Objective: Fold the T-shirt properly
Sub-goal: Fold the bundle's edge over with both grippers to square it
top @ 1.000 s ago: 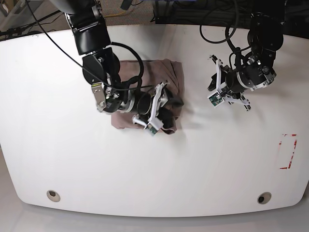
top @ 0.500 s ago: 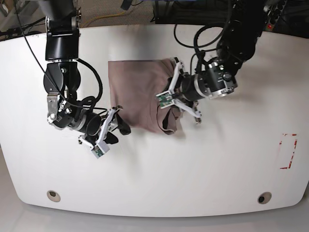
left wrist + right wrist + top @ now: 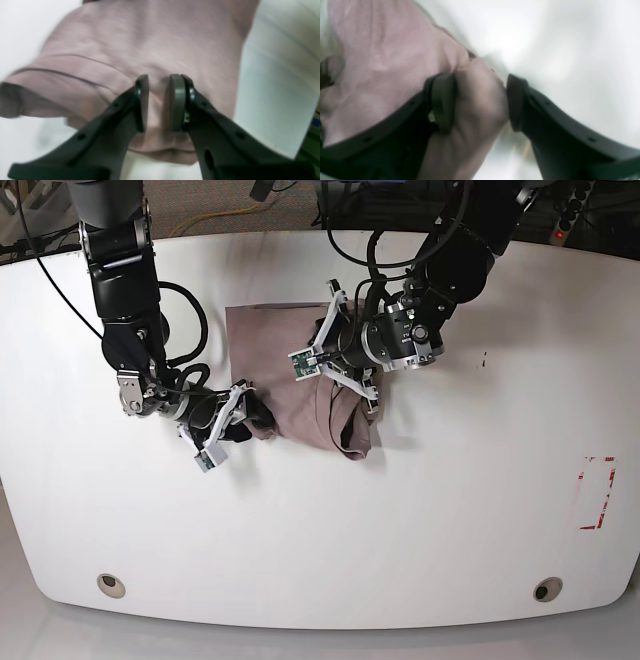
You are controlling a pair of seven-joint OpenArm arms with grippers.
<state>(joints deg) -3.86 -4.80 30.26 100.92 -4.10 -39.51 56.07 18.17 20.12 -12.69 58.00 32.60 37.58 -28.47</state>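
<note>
Cloth fills both wrist views, and each shows what the base view cannot. In the right wrist view the right gripper (image 3: 480,100) has a thick bunched fold of the T-shirt (image 3: 395,50) between its two open pads, not yet clamped, with blurred white table (image 3: 570,37) beyond. In the left wrist view the left gripper (image 3: 158,100) stands over the T-shirt (image 3: 162,42) with its pads set narrowly apart; cloth shows through the gap, but whether any is pinched cannot be told from here. A folded hem runs off to the left of that view, and the table (image 3: 275,87) shows white on the right.

From the base view, the T-shirt (image 3: 285,370) lies folded near the middle of the table (image 3: 450,520), toward the far edge. The right gripper (image 3: 242,415) is at its lower left corner and the left gripper (image 3: 325,360) is over its right half. A red marking (image 3: 597,493) sits near the table's right edge; no writing can be read.

Half a second earlier the right gripper was off the cloth, lower left on bare table, and the left gripper was at the shirt's right edge; both have since moved in.
</note>
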